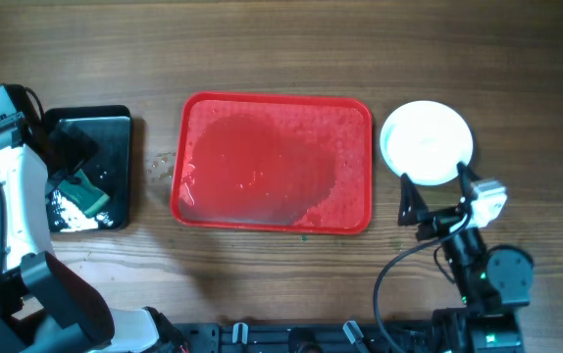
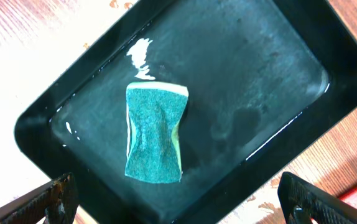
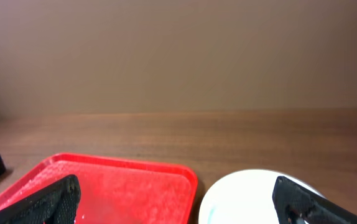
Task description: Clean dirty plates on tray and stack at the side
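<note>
The red tray [image 1: 274, 98] lies mid-table with no plates on it, only a wet film on its floor. It also shows in the right wrist view [image 3: 122, 183]. White plates [image 1: 426, 142] sit stacked on the table just right of the tray; the top one shows no green mark. The stack's far edge shows in the right wrist view [image 3: 247, 196]. My right gripper [image 1: 438, 193] is open and empty just in front of the stack, its fingers [image 3: 178, 202] spanning the tray corner and the plate. My left gripper [image 1: 66, 157] is open and empty above the black tray, its fingers [image 2: 178, 199] wide apart.
A black tray [image 1: 115, 113] stands at the far left with water and a green sponge [image 1: 90, 193] in it. In the left wrist view the sponge [image 2: 155, 134] lies flat in the wet black tray [image 2: 259, 74]. Water drops mark the wood between the two trays.
</note>
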Controlling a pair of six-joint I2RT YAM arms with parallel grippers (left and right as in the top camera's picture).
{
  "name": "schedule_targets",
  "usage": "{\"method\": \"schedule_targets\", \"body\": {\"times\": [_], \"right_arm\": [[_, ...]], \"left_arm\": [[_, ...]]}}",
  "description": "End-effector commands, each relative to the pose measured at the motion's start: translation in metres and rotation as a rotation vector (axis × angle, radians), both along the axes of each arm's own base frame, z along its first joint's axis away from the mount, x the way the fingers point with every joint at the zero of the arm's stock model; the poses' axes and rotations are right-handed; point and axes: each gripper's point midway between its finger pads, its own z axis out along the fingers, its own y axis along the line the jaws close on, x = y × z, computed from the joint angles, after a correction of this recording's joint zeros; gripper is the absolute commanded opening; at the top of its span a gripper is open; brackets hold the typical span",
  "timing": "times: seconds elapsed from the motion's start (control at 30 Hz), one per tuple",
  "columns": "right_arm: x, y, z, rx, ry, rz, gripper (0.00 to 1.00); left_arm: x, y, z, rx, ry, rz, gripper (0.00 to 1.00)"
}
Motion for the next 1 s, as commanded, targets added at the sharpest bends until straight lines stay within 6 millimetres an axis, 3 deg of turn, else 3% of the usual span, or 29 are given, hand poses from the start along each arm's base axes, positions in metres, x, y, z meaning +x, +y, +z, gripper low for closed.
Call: {"method": "schedule_targets", "body": {"times": [0.0,0.23,0.9,0.97], "right_arm": [[-0.008,0.001,-0.011,0.035,-0.051,0.009,1.0],[-0.006,0.001,-0.031,0.065,-0.039,0.008,1.0],[-0.005,0.001,-0.032,0.061,-0.031,0.008,1.0],[-0.005,0.001,-0.032,0.061,-0.031,0.008,1.0]], "left_arm": [[0.003,0.002,0.0,-0.005,-0.007,0.014,1.0],[0.003,0.002,0.0,-0.005,-0.007,0.014,1.0],[0.003,0.002,0.0,-0.003,-0.007,0.014,1.0],[0.001,0.002,0.014,0.031,-0.029,-0.018,1.0]]}}
